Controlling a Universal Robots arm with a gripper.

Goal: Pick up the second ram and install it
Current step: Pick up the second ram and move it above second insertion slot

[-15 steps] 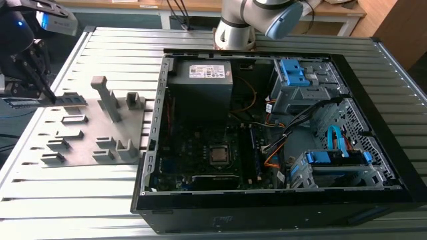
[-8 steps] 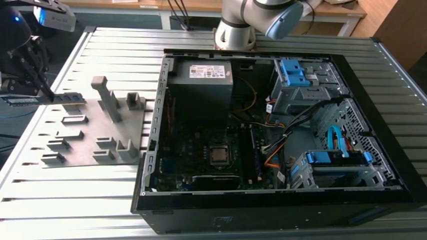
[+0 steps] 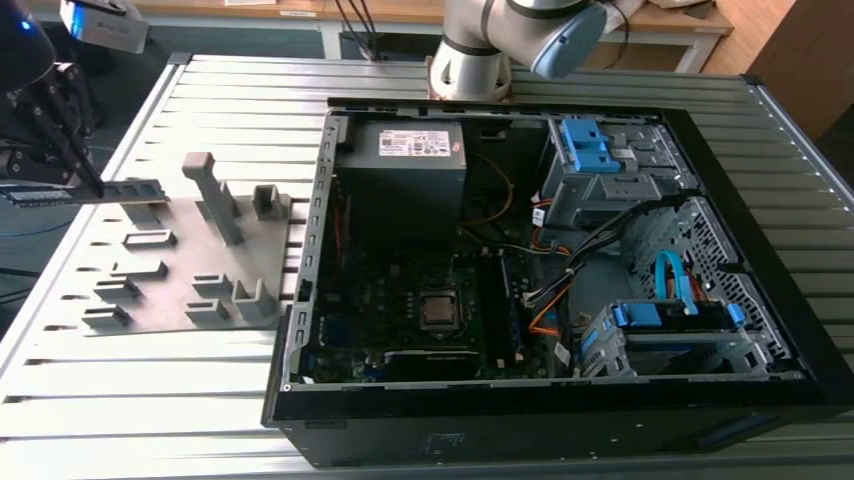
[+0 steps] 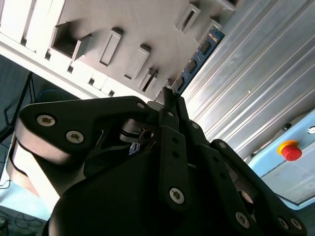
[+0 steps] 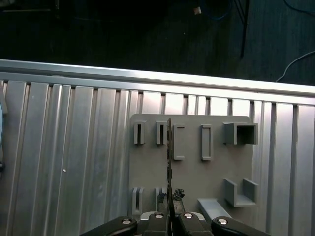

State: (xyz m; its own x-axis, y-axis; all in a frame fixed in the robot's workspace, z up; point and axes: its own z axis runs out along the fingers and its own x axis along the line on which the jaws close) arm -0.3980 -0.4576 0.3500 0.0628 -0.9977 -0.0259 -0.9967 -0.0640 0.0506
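— What have you got in hand?
— My tool is clenched near the middle of the second ram. The stick juts out past the fingertips, over the edge of the grey holder tray, at the exterior view's left of the desk. I can't tell whether it hangs clear of the tray's slots

— What worries you from here?
— I'm gripping a short stretch near the middle, so I judge the stick could pivot or slip if it brushes anything. The tall upright block on the tray stands between me and the open computer case, and loose cables drape across the inside. A tilted stick wouldn't seat, I think
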